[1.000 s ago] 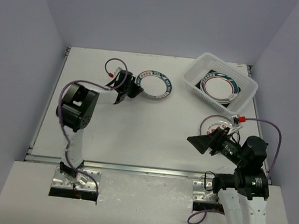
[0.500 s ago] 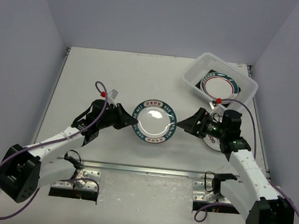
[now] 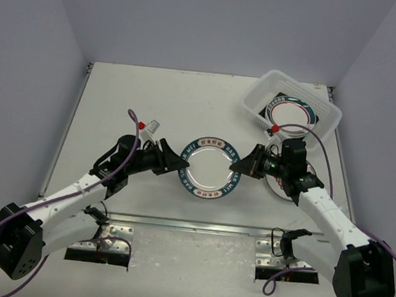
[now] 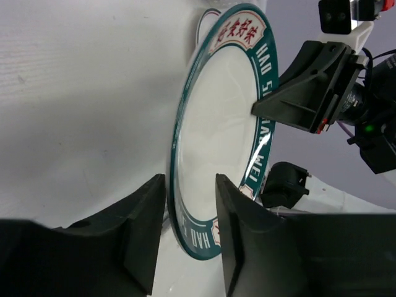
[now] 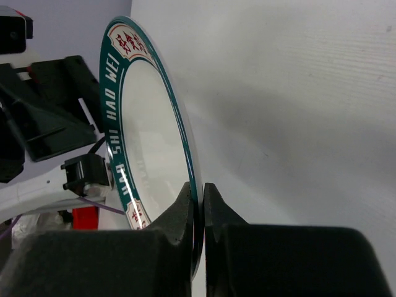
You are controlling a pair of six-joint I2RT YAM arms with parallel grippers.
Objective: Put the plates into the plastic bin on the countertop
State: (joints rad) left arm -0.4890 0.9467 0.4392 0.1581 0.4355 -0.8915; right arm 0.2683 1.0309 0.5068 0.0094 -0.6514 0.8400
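A round white plate with a teal lettered rim hangs above the countertop between both arms. My right gripper is shut on its right rim, and the right wrist view shows the rim pinched between the jaws. My left gripper is open, its fingers standing either side of the plate's left rim with gaps. The plastic bin at the back right holds stacked plates. Another plate lies partly hidden under my right arm.
Purple cables loop from both wrists. The countertop's metal front edge runs just ahead of the arm bases. Grey walls close in the left, right and back sides.
My right gripper has shut on the plate's right rim. My left gripper has opened off the left rim. The plate has shifted slightly right.
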